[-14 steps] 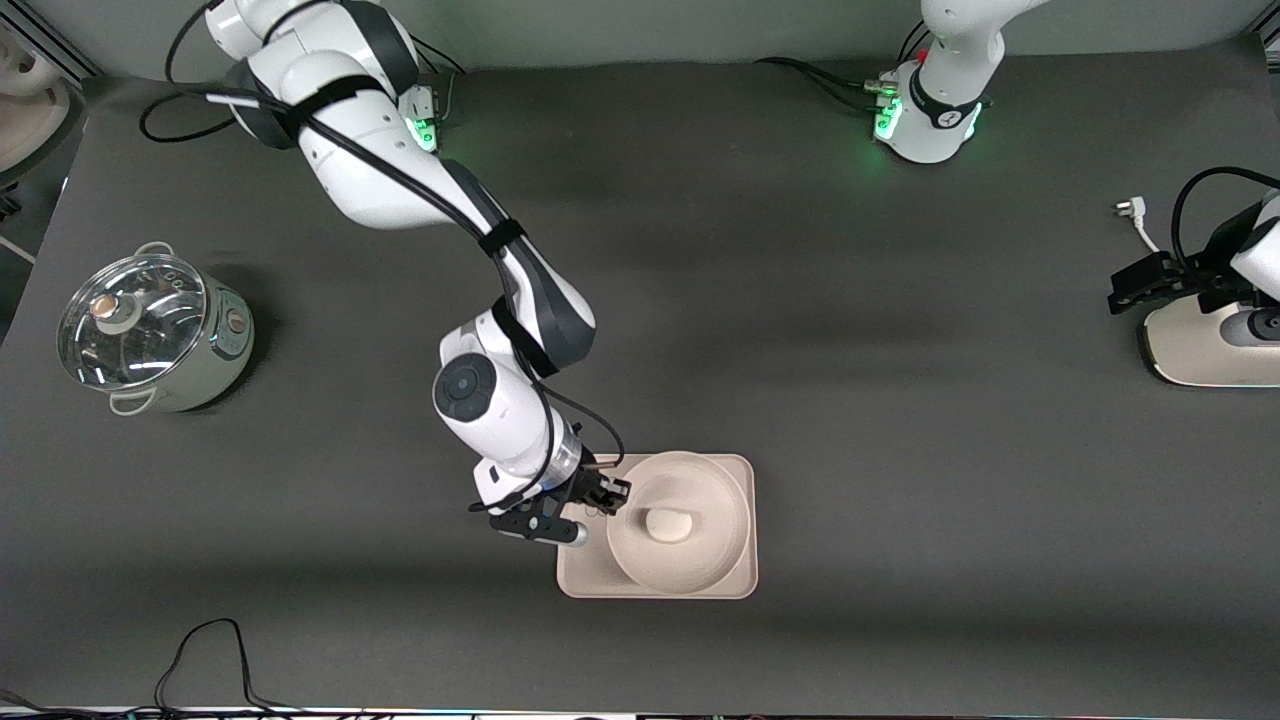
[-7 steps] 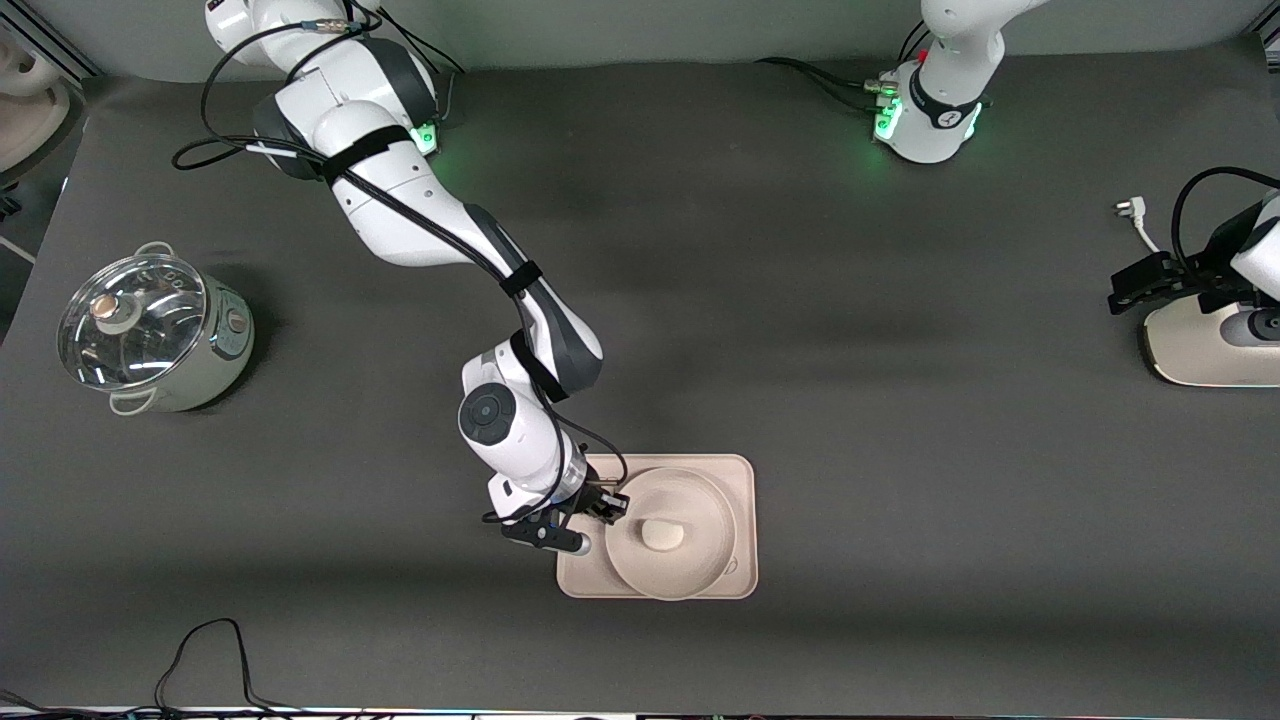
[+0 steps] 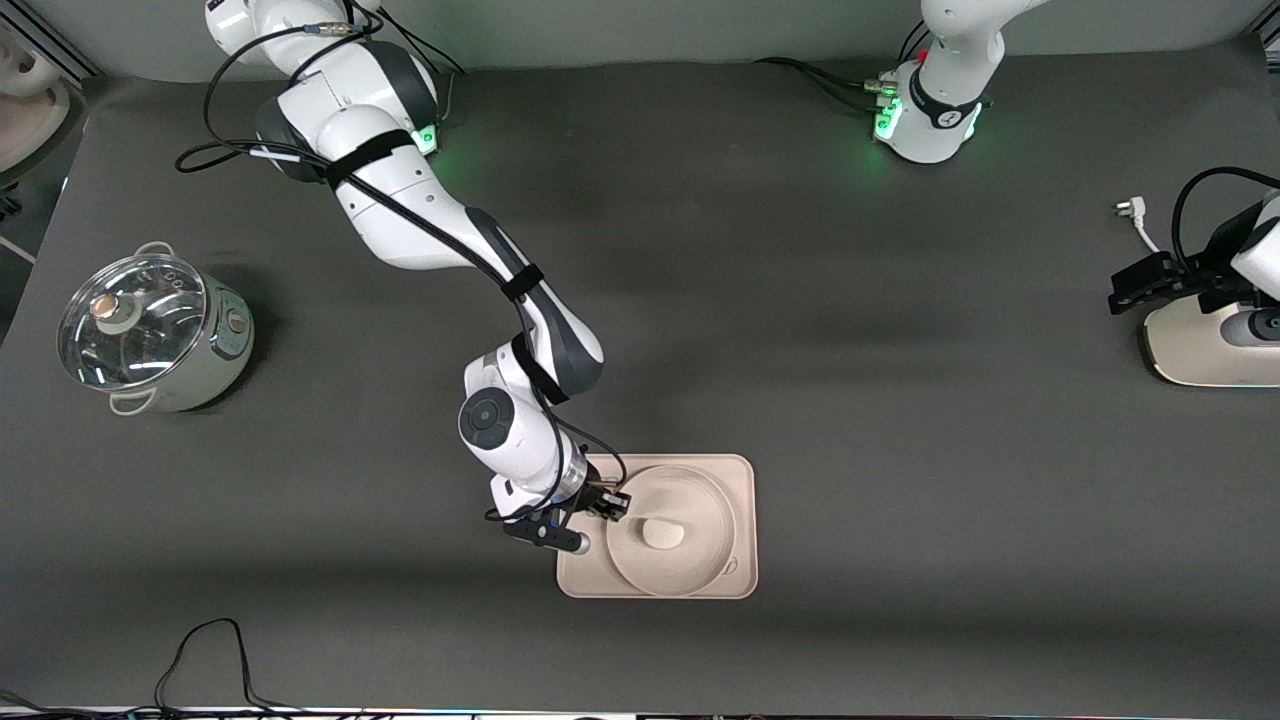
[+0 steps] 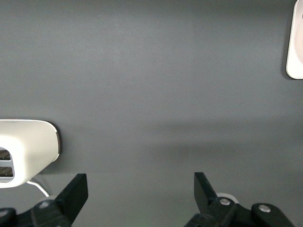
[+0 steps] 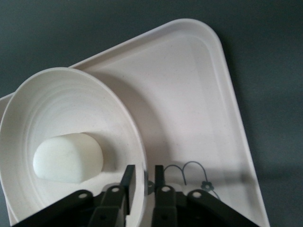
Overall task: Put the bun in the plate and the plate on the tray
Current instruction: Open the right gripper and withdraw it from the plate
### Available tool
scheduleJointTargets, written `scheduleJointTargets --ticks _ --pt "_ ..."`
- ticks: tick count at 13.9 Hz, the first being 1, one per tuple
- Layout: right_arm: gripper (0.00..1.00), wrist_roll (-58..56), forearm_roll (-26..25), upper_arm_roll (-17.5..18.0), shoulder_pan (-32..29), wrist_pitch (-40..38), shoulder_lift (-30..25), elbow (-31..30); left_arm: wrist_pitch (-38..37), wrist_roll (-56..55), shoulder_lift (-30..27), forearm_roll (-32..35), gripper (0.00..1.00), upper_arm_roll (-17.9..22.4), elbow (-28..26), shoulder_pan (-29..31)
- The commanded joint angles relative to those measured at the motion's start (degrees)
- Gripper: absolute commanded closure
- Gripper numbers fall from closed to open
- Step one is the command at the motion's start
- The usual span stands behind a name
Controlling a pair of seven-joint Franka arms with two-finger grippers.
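The round cream plate lies on the pale rectangular tray, with the small white bun resting inside it. My right gripper is at the plate's rim on the side toward the right arm's end of the table. In the right wrist view the plate holds the bun on the tray. The right gripper straddles the rim, open a little, with a dark gap beside one finger. My left gripper waits open over bare table; between its tips there is nothing.
A pale electric pot with a glass lid stands toward the right arm's end. A white appliance sits under the left arm, seen as in the left wrist view. A loose plug lies near it. A black cable loops at the front edge.
The right arm lowered the plate with the bun flat onto the tray. Its jaws then parted slightly from the rim. The left arm has not moved.
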Motion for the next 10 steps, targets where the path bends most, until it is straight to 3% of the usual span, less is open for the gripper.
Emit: scheduleJointTargets --ticks 1,5,7,10 --pt "0.00 -0.8 2.1 -0.2 0.1 -0.8 -1.7 0.1 0.7 -0.8 -0.7 -0.2 0.00 0.4 -0.5 -0.3" --pt "0.00 -0.7 1.0 -1.1 -1.7 -14.9 -9.8 -0.1 0.7 -0.8 -0.7 -0.2 0.00 0.4 -0.5 -0.3" --pt "0.00 -1.3 0.7 -4.1 -1.4 -24.1 -15.6 -0.1 0.7 -0.8 -0.7 -0.2 0.00 0.3 -0.5 -0.3" --pt "0.00 -1.7 -3.0 -4.8 -3.3 -36.8 -25.4 -2.0 0.7 -0.8 -0.7 -0.2 0.00 0.3 -0.5 -0.3"
